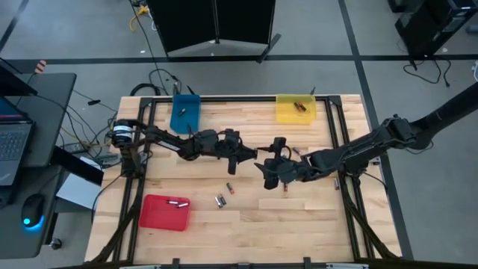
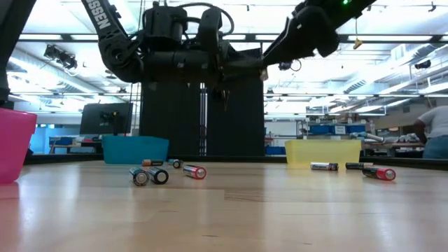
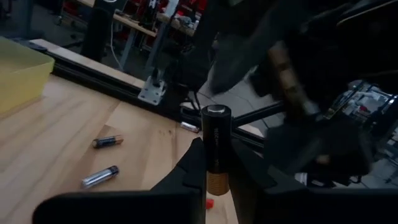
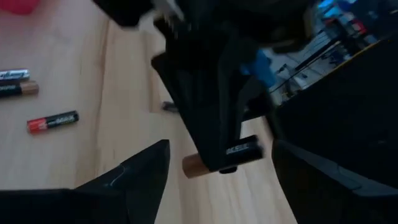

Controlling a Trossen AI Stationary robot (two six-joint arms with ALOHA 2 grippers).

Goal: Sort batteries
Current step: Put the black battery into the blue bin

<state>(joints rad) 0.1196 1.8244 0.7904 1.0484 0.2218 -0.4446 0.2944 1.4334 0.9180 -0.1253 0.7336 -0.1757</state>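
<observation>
Blue tray (image 1: 186,112), yellow tray (image 1: 296,109), red tray (image 1: 164,212)

Trays (image 1: 165,212) red, blue, yellow; held battery (image 3: 217,146) black w/ copper end.

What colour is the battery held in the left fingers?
The battery is black with a copper-brown end and a silvery cap, clearest in the left wrist view.

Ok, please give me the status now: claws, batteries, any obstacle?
Left claw shut on black battery, mid-table, raised. Right claw open, close opposite. Loose batteries on table. Nothing blocking.
</observation>
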